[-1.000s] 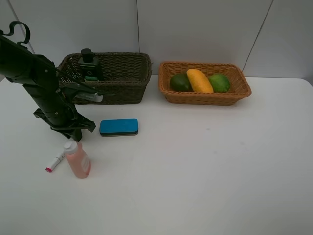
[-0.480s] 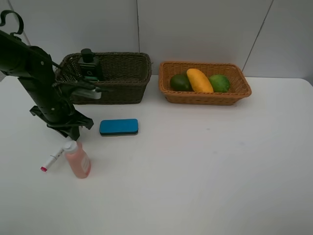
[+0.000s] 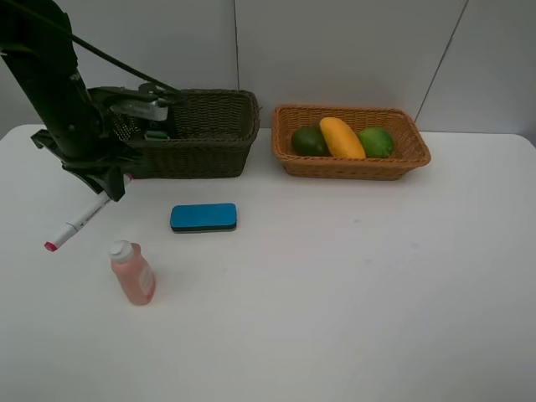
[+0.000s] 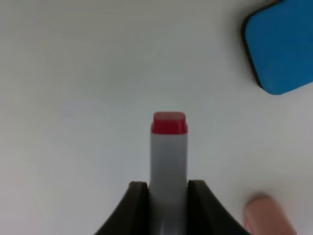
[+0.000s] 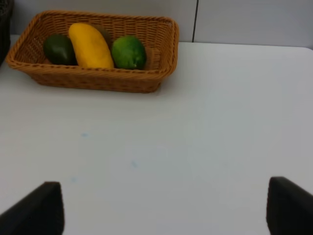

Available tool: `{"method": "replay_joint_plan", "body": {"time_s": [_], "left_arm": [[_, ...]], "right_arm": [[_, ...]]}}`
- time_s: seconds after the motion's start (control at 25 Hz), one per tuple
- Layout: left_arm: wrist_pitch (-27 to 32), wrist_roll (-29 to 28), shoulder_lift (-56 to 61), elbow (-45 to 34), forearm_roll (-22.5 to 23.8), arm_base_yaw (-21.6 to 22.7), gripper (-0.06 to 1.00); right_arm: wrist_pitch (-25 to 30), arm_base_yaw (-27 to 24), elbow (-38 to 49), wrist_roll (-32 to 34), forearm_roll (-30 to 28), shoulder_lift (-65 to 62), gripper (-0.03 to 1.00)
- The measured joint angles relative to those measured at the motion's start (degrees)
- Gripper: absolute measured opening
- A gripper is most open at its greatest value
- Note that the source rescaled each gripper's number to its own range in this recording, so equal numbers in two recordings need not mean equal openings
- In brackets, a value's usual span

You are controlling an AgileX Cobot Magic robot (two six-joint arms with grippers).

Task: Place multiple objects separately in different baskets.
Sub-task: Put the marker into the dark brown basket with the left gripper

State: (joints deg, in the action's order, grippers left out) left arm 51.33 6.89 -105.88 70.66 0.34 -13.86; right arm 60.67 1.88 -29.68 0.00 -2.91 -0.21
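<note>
so far mango (image 3: 342,137), avocado (image 3: 308,141) and green round fruit (image 3: 376,141) sit in the orange-tan basket (image 3: 352,168), the left gripper (image 4: 167,188), clamped on the pink-tipped marker (image 4: 168,147), hangs by the dark basket (image 3: 209,156), the right gripper (image 5: 166,210) gapes empty, and blue eraser (image 3: 203,217) and pink bottle (image 3: 134,275) wait on the table (image 3: 377,293)

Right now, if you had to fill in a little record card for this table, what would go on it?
left fingers: shut on the marker, which hangs tilted, pink tip lowest
right fingers: open, holding nothing
orange basket: avocado, mango, green round fruit
dark basket: contents partly hidden by the left arm
loose on the table: blue eraser and pink bottle, apart from each other
</note>
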Motion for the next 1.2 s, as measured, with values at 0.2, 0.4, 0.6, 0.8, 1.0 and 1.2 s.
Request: {"method": "replay_joint_plan", "body": {"time_s": [0.2,0.4,0.6,0.8,1.0,1.2], "left_arm": [[6.68,0.65,0.00,8.70,2.45,-0.22,0.02],[8.48,2.95,0.00,17.28,8.16,-2.65,0.02],[7.64,7.87,-2.58,25.21,13.51,-5.58,0.02],[2.09,13.12,-7.20,29.33,16.78,-7.65,0.02],[-6.52,17.71,-11.84,29.83,17.54,-8.08,0.02],[-11.81,20.64,-16.30,29.83,17.88,-8.08,0.02]], "right_arm": [[0.00,0.00,0.00,0.00,0.00,0.00,0.99],[0.00,0.00,0.00,0.00,0.00,0.00,0.99],[0.00,0.00,0.00,0.00,0.00,0.00,0.99],[0.00,0.00,0.00,0.00,0.00,0.00,0.99],[0.00,0.00,0.00,0.00,0.00,0.00,0.99],[0.00,0.00,0.00,0.00,0.00,0.00,0.99]]}}
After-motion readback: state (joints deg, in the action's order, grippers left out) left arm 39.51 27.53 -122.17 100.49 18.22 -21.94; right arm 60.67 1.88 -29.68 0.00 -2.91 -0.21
